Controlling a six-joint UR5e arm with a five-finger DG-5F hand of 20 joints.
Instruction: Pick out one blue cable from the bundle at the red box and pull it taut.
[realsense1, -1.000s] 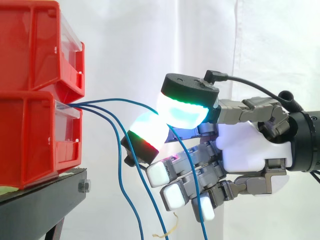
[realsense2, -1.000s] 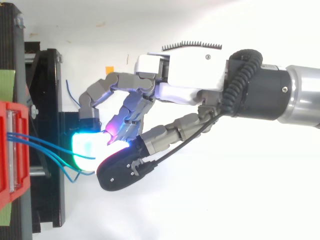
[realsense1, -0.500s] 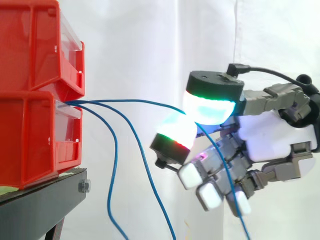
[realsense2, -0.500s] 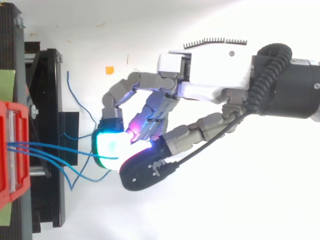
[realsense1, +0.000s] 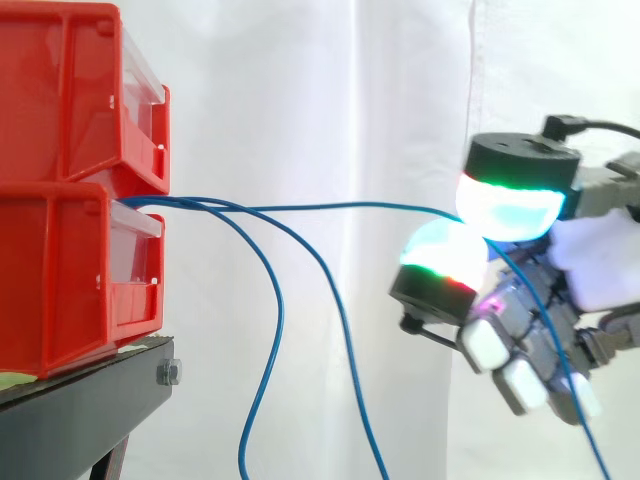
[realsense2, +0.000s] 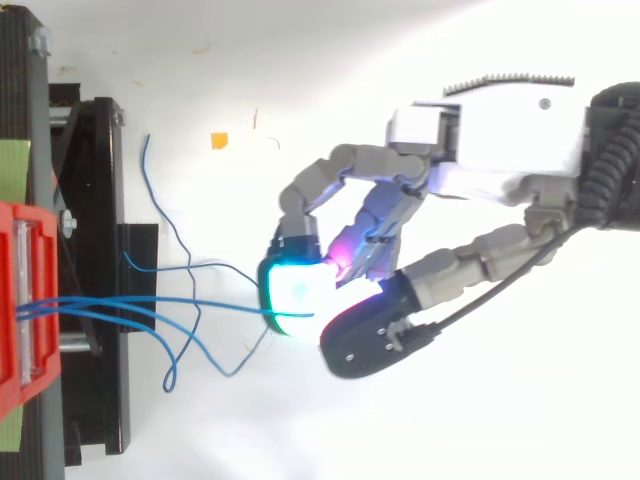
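Blue cable (realsense1: 330, 207): one strand runs nearly level from the mouth of the lower red box (realsense1: 70, 270) to the hand (realsense1: 600, 262). It is pinched between two glowing pads (realsense1: 505, 205), with the other fingers curled below. Two other blue strands (realsense1: 281, 322) droop slack beside it. Judged thin, light, limp and slick-jacketed (likely to slip through a loose pinch). Best hold is pad-to-pad on the free span, well clear of the box, pulling steadily. A slight sag suggests it is not quite taut.
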